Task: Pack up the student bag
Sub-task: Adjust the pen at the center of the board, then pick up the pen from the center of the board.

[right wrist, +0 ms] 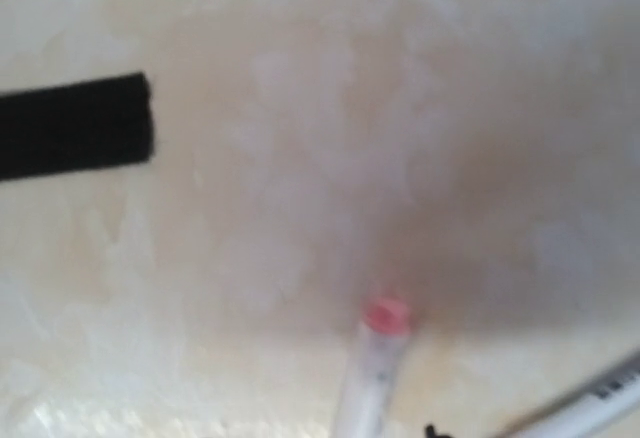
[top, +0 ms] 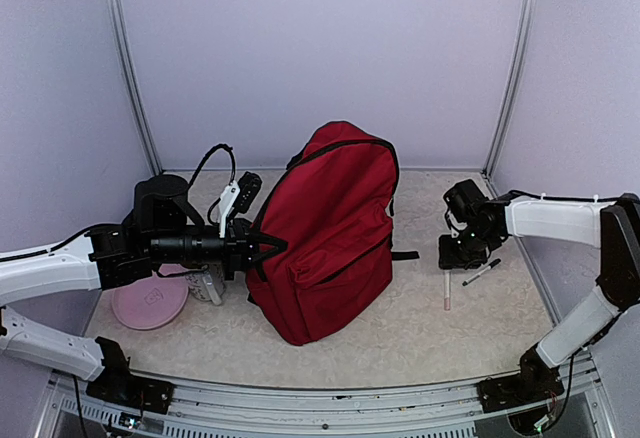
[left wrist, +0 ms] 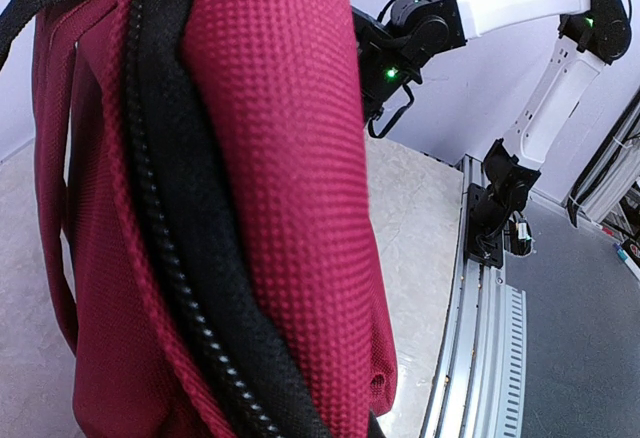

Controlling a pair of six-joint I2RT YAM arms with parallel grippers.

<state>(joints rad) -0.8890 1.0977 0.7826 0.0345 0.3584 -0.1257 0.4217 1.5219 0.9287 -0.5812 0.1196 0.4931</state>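
The student bag (top: pixel 330 228), dark red with black zippers, stands upright at the middle of the table. My left gripper (top: pixel 268 247) is shut on its left edge by the zipper. The left wrist view is filled by the bag's fabric (left wrist: pixel 270 158), which hides the fingers. My right gripper (top: pixel 465 258) hangs low over the table right of the bag, its jaws apart and holding nothing. Just below it lie a white pen with a pink end (top: pixel 447 293) (right wrist: pixel 380 358) and a second pen with a dark tip (top: pixel 482 272) (right wrist: pixel 590 398).
A pink round plate (top: pixel 150 303) and a small grey item (top: pixel 208 283) lie under the left arm. A black bag strap (top: pixel 405 255) (right wrist: pixel 70 123) sticks out toward the right gripper. White walls close in the table on three sides.
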